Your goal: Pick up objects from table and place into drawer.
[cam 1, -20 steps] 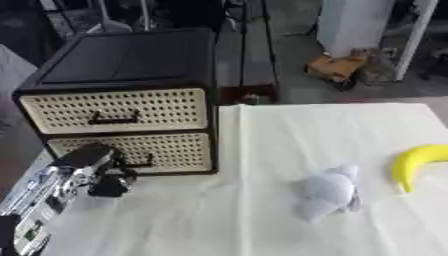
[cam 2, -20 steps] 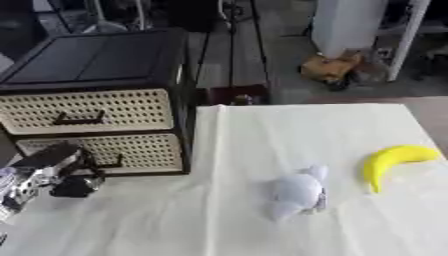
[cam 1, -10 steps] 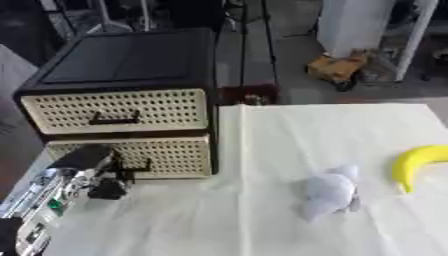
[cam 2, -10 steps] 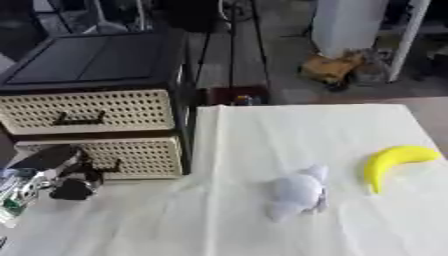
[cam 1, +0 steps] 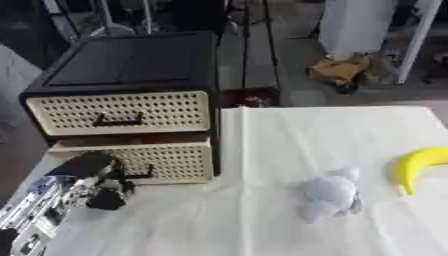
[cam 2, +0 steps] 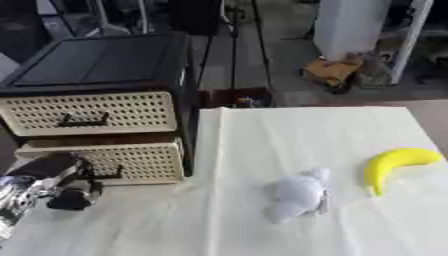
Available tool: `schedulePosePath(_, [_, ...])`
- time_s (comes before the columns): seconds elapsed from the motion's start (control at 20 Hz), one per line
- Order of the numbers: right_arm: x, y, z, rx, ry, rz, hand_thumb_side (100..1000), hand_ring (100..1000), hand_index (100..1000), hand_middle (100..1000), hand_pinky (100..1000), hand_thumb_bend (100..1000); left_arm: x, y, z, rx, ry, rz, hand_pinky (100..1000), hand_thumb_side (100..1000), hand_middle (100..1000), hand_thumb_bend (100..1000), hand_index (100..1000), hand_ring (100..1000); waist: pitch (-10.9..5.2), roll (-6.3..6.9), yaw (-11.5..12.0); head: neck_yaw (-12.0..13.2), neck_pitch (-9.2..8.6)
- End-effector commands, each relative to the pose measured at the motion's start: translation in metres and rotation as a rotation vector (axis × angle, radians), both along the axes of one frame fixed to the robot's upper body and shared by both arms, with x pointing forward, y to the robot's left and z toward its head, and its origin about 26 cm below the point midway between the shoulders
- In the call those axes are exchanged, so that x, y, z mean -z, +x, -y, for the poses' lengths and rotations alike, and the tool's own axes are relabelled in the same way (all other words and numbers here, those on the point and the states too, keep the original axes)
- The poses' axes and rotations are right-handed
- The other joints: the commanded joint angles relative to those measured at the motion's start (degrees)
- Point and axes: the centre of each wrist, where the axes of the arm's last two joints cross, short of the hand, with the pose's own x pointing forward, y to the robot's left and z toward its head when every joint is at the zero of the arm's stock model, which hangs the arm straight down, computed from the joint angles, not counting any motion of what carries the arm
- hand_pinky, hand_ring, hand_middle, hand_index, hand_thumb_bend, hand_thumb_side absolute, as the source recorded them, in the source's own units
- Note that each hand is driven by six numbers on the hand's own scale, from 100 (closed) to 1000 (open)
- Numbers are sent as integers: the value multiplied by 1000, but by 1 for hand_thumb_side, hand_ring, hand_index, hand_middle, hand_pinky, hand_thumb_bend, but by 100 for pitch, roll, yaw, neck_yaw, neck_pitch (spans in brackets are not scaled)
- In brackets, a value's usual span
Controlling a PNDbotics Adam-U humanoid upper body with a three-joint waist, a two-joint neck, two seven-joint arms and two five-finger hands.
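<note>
A black cabinet [cam 1: 122,65] stands at the table's far left with two beige perforated drawers. The upper drawer [cam 1: 118,112] is closed. The lower drawer [cam 1: 162,157] is pulled out a little, leaving a dark gap above it. My left hand [cam 1: 87,182] is at the lower drawer's front, fingers curled at its black handle [cam 1: 140,172]. A white plush toy [cam 2: 297,195] lies on the cloth at centre right. A yellow banana [cam 2: 394,162] lies near the right edge. My right hand shows in neither view.
A cream cloth [cam 1: 289,135] covers the table. Beyond the far edge lie a dark floor, tripod legs [cam 2: 232,30], a white pillar [cam 2: 350,22] and a brown object [cam 2: 332,70]. A small dark red box [cam 1: 249,97] sits by the cabinet's right side.
The lower drawer has slid out a little towards me, and my left hand has drawn back with it. The toy and the banana have not moved.
</note>
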Motion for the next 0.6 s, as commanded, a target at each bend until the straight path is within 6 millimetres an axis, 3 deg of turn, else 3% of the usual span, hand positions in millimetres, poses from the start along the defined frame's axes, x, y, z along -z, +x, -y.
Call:
schedulePosePath(0.05, [-9, -5, 1, -5, -12, 42, 920, 720, 743, 615, 692, 100, -15, -7, -5, 1, 24, 22, 100, 419, 100, 100, 667, 100, -151, -8, 16, -25, -8])
schedulePosePath(0.4, [-8, -5, 1, -2, -10, 39, 920, 721, 743, 615, 693, 100, -19, -18, -5, 19, 26, -3, 100, 419, 100, 100, 783, 100, -178, -14, 39, -34, -1])
schedulePosePath(0.6, [-8, -5, 2, -1, -8, 36, 920, 721, 743, 616, 693, 100, -23, -23, -4, 37, 17, -29, 100, 428, 100, 100, 794, 100, -194, -14, 43, -30, 3])
